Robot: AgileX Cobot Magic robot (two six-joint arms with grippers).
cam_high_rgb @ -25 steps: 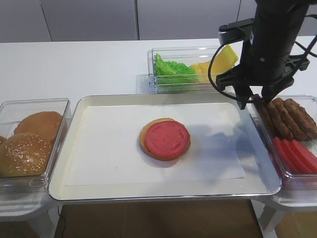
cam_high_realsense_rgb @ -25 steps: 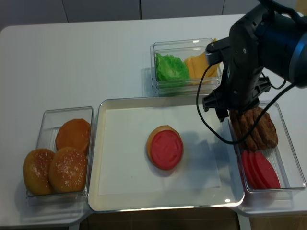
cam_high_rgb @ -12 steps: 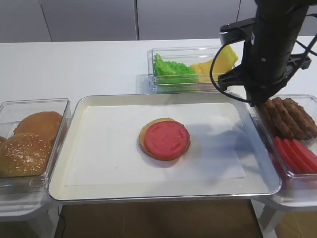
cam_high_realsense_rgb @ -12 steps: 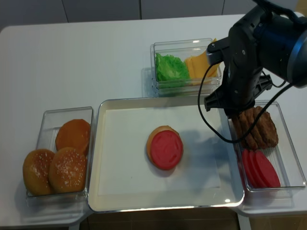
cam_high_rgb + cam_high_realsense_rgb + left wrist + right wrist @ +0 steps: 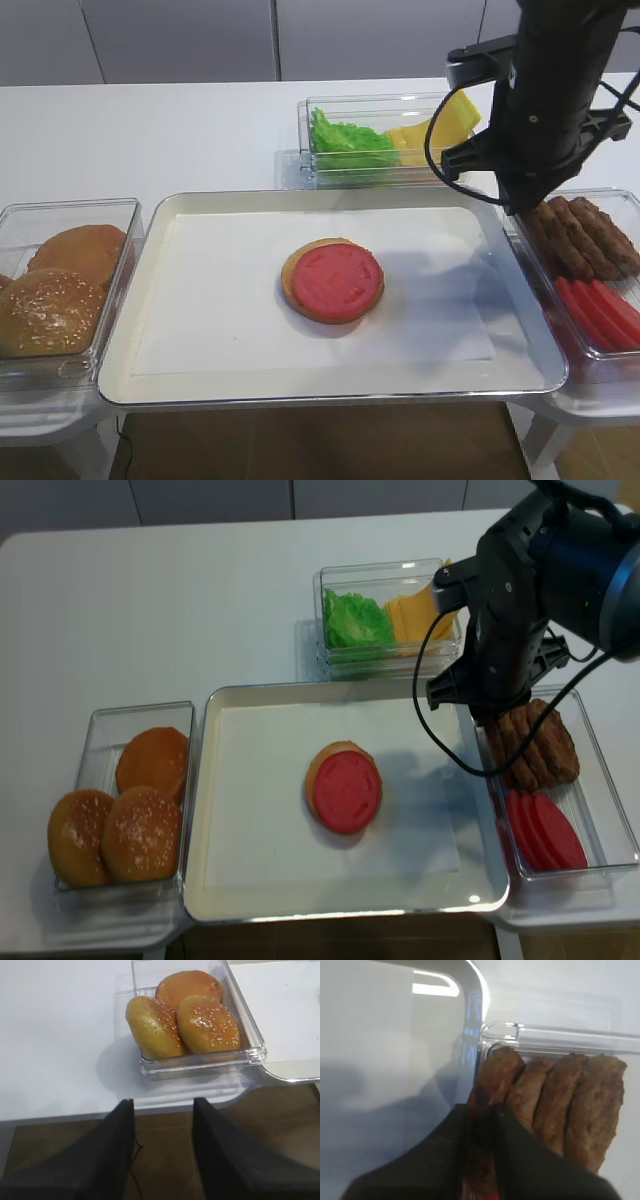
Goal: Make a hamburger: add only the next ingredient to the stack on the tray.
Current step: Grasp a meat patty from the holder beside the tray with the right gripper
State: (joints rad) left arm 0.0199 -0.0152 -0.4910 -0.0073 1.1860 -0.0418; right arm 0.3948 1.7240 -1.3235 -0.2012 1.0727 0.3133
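The stack (image 5: pixel 333 280) (image 5: pixel 344 787), a tan bun base under a red disc, lies in the middle of the paper-lined silvery tray (image 5: pixel 150 240) (image 5: pixel 205 780). Several brown meat patties (image 5: pixel 585 235) (image 5: pixel 540 745) stand on edge in a clear box right of the tray. My right gripper (image 5: pixel 481 1115) (image 5: pixel 520 205) (image 5: pixel 492 718) reaches down into that box and is shut on the leftmost patty (image 5: pixel 495 1075), which sits pinched between the fingers. The left gripper (image 5: pixel 162 1125) hangs open and holds nothing, above the table's front edge in front of the bun box.
A clear box of sesame buns (image 5: pixel 60 280) (image 5: pixel 190 1020) (image 5: pixel 130 800) stands left of the tray. Red slices (image 5: pixel 600 310) (image 5: pixel 545 830) share the patty box. Behind the tray, another box holds lettuce (image 5: pixel 350 140) and cheese (image 5: pixel 440 125). The box wall (image 5: pixel 555 1035) rises just beyond the patties.
The right gripper, open over the patty box's left end a second ago, has dropped a little and closed on the leftmost patty. Nothing else has moved.
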